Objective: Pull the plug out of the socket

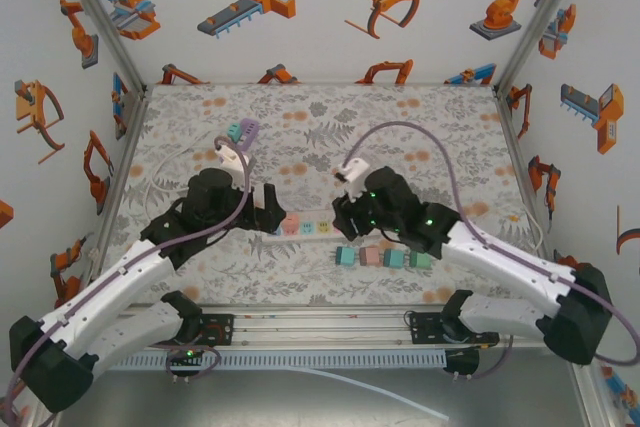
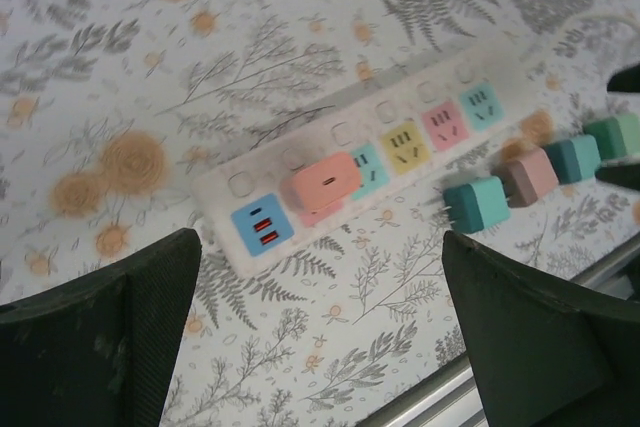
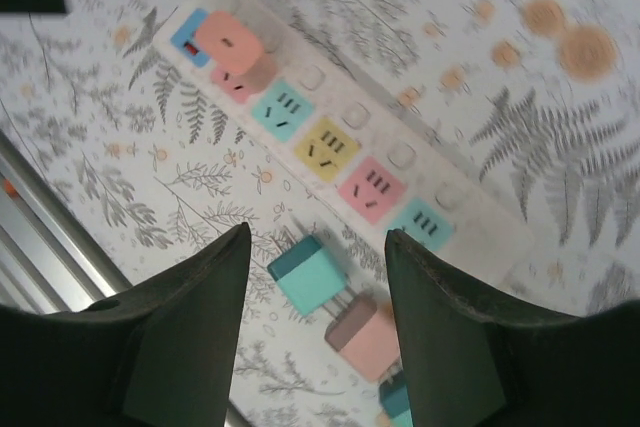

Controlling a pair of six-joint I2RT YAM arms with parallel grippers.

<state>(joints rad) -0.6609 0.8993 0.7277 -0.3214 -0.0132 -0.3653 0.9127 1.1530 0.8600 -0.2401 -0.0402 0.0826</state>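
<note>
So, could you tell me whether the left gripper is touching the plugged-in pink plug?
Apart. In the left wrist view the left gripper stands open, with bare tablecloth between each finger and the plugged-in pink plug.

I've got the left arm point(image 1: 110, 287) and right arm point(image 1: 520, 267) reaching in, wrists angled toward each other. Left gripper point(image 2: 320, 247) points slantwise, more sideways than down, jaws spread wide. Right gripper point(image 3: 315, 242) is slanted too, jaws apart but narrower, gripping nothing.
</note>
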